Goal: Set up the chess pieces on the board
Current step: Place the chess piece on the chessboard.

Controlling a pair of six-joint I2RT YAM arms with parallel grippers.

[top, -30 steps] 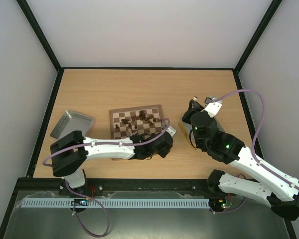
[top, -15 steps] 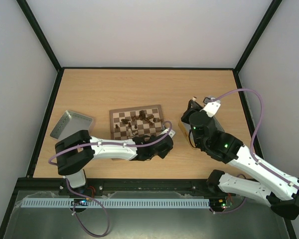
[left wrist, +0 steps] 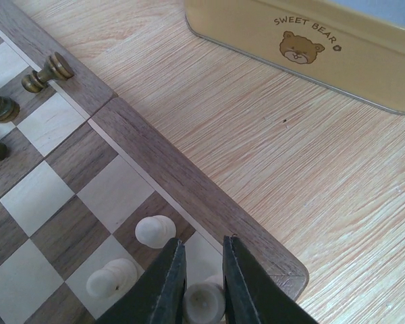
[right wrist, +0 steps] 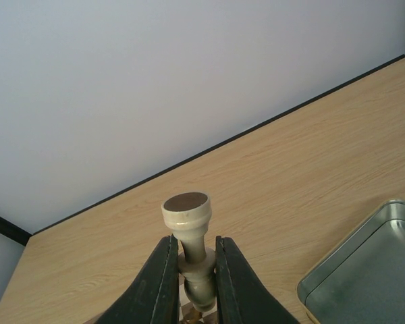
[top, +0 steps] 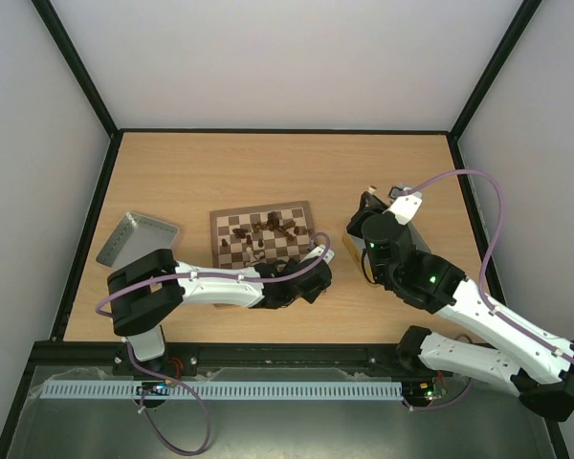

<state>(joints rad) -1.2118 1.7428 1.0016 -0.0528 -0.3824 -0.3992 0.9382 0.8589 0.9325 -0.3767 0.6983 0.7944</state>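
My left gripper point(left wrist: 202, 248) is narrow, its 2 fingers pinched on a cream piece point(left wrist: 204, 302) at the bottom centre of the left wrist view, over the corner square of the board point(left wrist: 189, 185). The risk starts right there. 2 neighbour pieces stand close, one point(left wrist: 155, 231) just up-left of the left finger and one point(left wrist: 111, 278) further left. Spreading the jaws or lifting at a slant could clip them and knock them over. If the pinched piece is not flat on its square, letting go could tip it onto the border or off onto the table point(left wrist: 310, 175). Higher in the frame, a dark piece point(left wrist: 48, 71) lying on the border at upper left and the yellow tin point(left wrist: 310, 40) at upper right are well apart from the fingers, so I judge them safe.

My right gripper point(right wrist: 194, 243) is also narrow, clamped on the stem of a pale piece point(right wrist: 187, 208) at the bottom centre of the right wrist view, with what looks like its base pointing up. Inverted like that it cannot simply be stood down, and a round stem may slip in the grip. The grey tray point(right wrist: 364, 277) lies at lower right beneath it. In the top view this arm hangs right of the board, well apart from it.
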